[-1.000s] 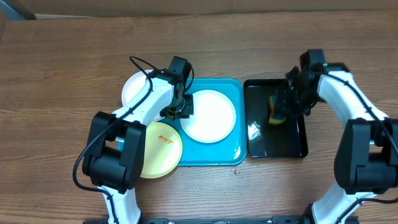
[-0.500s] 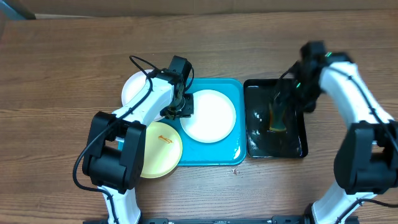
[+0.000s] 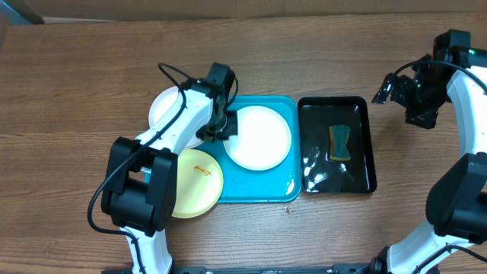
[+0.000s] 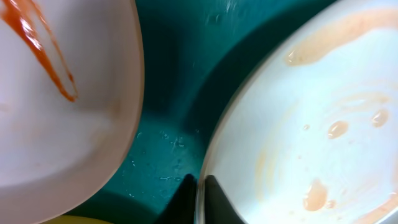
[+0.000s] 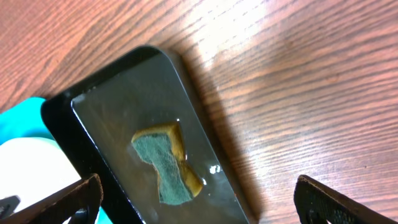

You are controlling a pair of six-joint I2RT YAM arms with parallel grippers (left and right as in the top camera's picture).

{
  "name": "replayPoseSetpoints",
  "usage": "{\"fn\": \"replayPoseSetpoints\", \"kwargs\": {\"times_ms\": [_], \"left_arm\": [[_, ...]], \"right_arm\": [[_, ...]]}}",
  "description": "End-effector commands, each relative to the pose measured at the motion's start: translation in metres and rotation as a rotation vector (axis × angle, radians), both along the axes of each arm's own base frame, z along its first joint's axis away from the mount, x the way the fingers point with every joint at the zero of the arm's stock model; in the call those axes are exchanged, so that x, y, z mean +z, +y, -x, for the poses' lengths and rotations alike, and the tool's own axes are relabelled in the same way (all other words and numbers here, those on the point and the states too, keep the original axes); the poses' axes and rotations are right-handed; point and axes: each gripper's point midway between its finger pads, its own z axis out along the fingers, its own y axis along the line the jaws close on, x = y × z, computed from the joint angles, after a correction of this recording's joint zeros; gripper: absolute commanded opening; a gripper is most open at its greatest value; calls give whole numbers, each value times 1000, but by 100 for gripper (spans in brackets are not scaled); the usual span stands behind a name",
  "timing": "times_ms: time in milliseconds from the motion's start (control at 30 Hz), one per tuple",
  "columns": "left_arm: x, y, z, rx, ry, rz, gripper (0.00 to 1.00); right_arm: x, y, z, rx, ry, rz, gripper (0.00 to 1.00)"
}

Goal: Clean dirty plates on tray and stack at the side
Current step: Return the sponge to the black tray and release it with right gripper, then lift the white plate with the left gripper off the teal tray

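A white plate [image 3: 260, 138] with pale orange smears [image 4: 323, 124] lies in the turquoise tray [image 3: 262, 192]. My left gripper [image 3: 221, 128] [image 4: 200, 198] is shut on its left rim, one dark finger [image 4: 185, 200] outside and one on the plate. A second white plate [image 3: 164, 109] sits in the left part of the tray, and the left wrist view shows an orange-red streak on it [image 4: 50, 118]. The pale yellow plate [image 3: 194, 183], also smeared, overlaps the tray's front left corner. My right gripper [image 3: 389, 87] [image 5: 196, 190] hangs wide open and empty over the table, right of the black tray.
A narrow black glossy tray [image 3: 316, 144] [image 5: 99, 130] stands right of the turquoise one, wet inside, with a green and yellow sponge [image 3: 339, 142] [image 5: 163, 165] lying in it. Bare wooden table [image 3: 76, 91] surrounds everything.
My right gripper opened, left the sponge in the black tray and rose away to the right. My left gripper closed onto the white plate's rim.
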Motion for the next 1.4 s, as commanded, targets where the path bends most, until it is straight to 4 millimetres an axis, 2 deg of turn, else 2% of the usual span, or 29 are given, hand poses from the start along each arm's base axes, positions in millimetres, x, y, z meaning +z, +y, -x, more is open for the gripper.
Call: {"fn": "replayPoseSetpoints", "kwargs": {"times_ms": [0, 133, 267, 433, 667, 800, 967, 1067, 1200, 1367], "left_arm": [[8, -8, -7, -5, -15, 14, 22], [1, -10, 3, -11, 15, -15, 25], [-12, -12, 14, -27, 46, -33, 36], [-26, -7, 22, 9, 53, -69, 32], [-31, -5, 23, 10, 50, -73, 35], [-14, -10, 12, 7, 28, -64, 38], [28, -10, -3, -11, 5, -80, 42], [37, -8, -2, -8, 15, -93, 43], [26, 3, 10, 1, 52, -145, 44], [-4, 16, 29, 17, 100, -188, 45]], "right_arm": [[9, -2, -5, -3, -41, 9, 100], [10, -4, -11, -3, -64, 15, 100], [10, -4, -13, -3, -73, 17, 100], [10, -4, -13, -3, -73, 17, 100], [10, -4, -13, -3, -73, 17, 100], [10, -4, -13, -3, -73, 17, 100], [10, -4, -13, -2, -73, 17, 100], [10, -4, -13, -3, -73, 17, 100], [10, -4, -13, -3, -73, 17, 100], [10, -4, -13, -3, -73, 17, 100]]}}
